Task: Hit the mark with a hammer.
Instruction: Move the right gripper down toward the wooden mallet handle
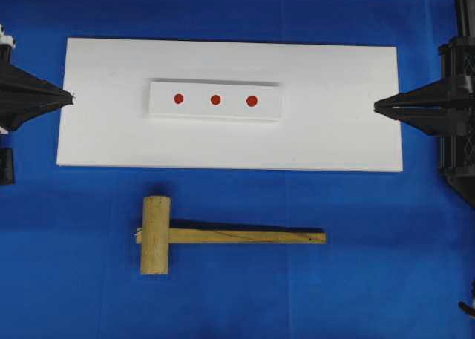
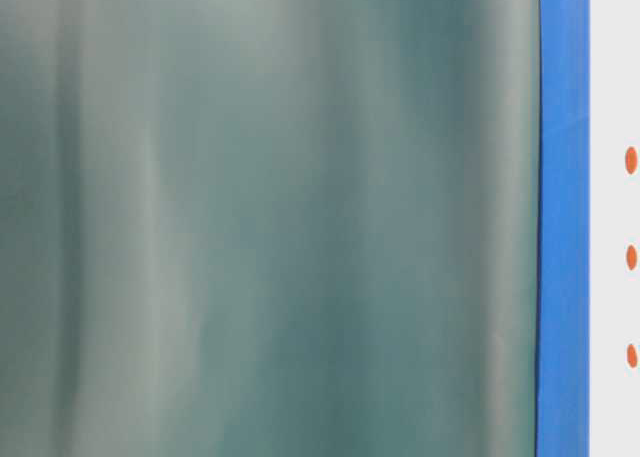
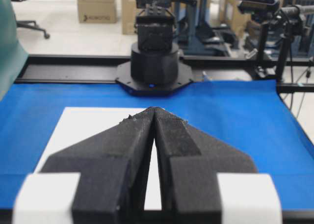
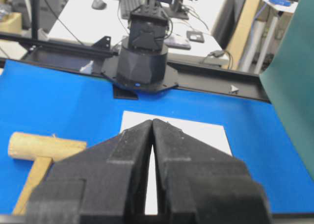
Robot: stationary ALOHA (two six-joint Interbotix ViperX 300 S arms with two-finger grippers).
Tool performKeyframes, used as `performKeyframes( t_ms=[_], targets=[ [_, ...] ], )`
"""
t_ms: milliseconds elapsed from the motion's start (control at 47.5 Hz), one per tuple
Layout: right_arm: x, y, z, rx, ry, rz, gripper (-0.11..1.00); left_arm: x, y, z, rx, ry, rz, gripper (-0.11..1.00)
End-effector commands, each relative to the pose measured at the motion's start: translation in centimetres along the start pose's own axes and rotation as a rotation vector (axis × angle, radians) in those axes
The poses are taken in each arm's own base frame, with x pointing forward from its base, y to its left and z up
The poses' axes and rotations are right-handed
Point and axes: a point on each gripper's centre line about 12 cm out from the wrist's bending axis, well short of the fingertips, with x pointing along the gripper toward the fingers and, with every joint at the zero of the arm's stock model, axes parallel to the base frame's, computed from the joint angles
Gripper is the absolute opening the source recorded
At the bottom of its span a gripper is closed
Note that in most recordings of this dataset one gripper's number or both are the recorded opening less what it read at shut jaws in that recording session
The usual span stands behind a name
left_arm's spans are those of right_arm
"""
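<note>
The hammer (image 1: 167,237) is laid flat on the blue worktop (image 1: 371,280), at 6 o'clock of the white board (image 1: 334,131), just clear of its near edge. Its thick head is at the 9 o'clock end and its thin handle is run out toward 3 o'clock. This layout is judged deliberate: the handle is left free for a side-on grasp.

A raised white strip (image 1: 215,100) with three red marks (image 1: 215,99) in a row is set on the board, above the hammer.

Left claw (image 1: 70,96) is parked at the board's 9 o'clock edge and right claw (image 1: 376,107) at its 3 o'clock edge. Both are clenched tip to tip on nothing, which suits a rest pose with no step begun.

Views compared: the whole layout is given only overhead. In the right wrist view the mallet head is seen at 8 o'clock; it is absent from the left wrist view, where board and opposite arm base are shown. The table-level view is mostly blocked by a blurred green sheet (image 2: 270,217); a blue strip and three marks are caught at its 3 o'clock edge.
</note>
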Motion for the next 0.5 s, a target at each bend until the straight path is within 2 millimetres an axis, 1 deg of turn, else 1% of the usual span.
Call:
performKeyframes(
  t_ms=[0,105,252,337,484],
  targets=[
    [0.5,0.0,1.1,0.003,-0.021,-0.002,0.00,0.2,0.0,0.5,-0.007,-0.012,0.003,0.02],
    [1.3,0.1,1.0,0.011,0.049,0.002,-0.06,0.2,0.0,0.5,-0.006,-0.008,0.003,0.02],
    [2.9,1.0,0.7,0.039,0.131,0.040,-0.06,0.2,0.0,0.2,-0.006,0.011,0.002,0.02],
    [3.9,1.7,0.3,0.057,0.168,0.068,-0.06,0.2,0.0,0.2,-0.006,0.011,0.002,0.02],
    [5.8,2.9,-1.3,0.119,0.247,0.095,-0.05,0.2,0.1,0.2,-0.006,0.012,0.004,0.02]
  ],
)
